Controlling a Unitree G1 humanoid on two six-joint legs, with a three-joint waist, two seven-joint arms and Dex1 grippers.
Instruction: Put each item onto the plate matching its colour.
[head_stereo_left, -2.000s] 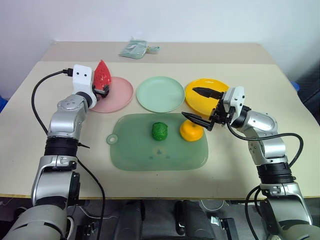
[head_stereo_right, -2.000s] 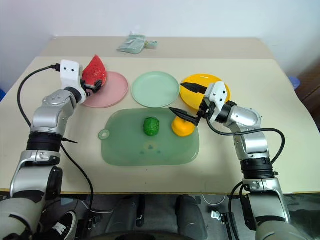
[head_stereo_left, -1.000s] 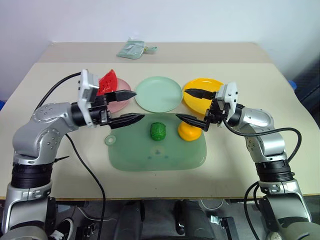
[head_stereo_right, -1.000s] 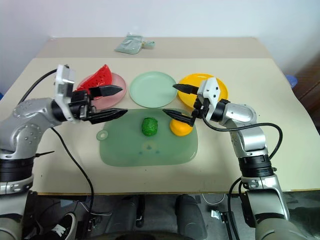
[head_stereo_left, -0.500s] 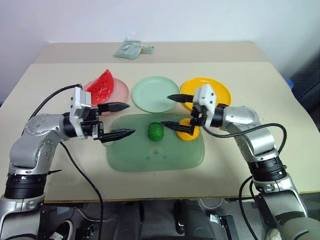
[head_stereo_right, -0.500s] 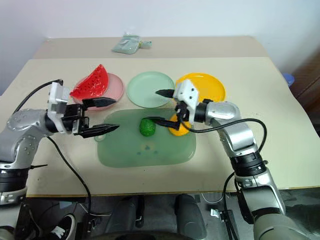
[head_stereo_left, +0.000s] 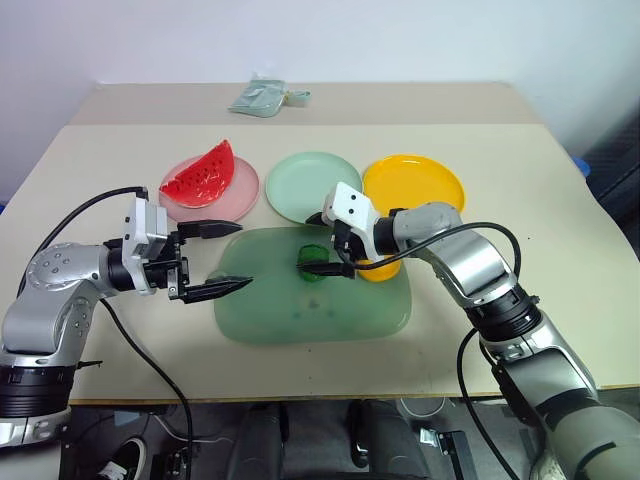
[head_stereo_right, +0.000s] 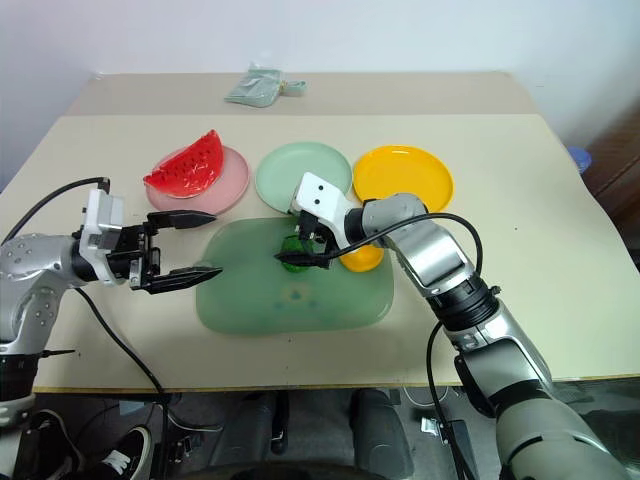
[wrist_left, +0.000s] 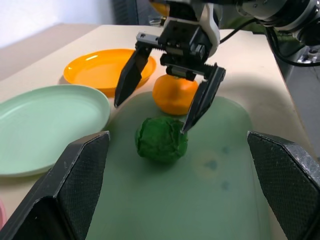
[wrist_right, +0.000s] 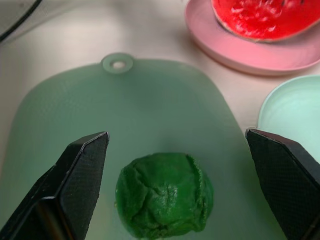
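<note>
The red watermelon wedge (head_stereo_left: 205, 172) lies on the pink plate (head_stereo_left: 228, 196). The mint-green plate (head_stereo_left: 303, 188) and the yellow-orange plate (head_stereo_left: 415, 182) are bare. On the translucent green board (head_stereo_left: 300, 315) sit the bumpy dark-green lump (wrist_right: 164, 195) and, to its right, the orange fruit (wrist_left: 174, 93). My right gripper (head_stereo_left: 319, 245) is open, its fingers (wrist_left: 202, 101) straddling the lump from above. My left gripper (head_stereo_left: 226, 259) is open and holds nothing, at the board's left edge, pointing toward the lump.
A pale green packet (head_stereo_left: 263, 97) lies at the table's far edge. The board's handle hole (wrist_right: 118, 64) is on its left end, near my left gripper. Black cables hang from both forearms.
My right gripper swung left from the orange fruit and dropped over the green lump. My left gripper drew back leftward and a little higher, away from the pink plate. Both stayed open.
</note>
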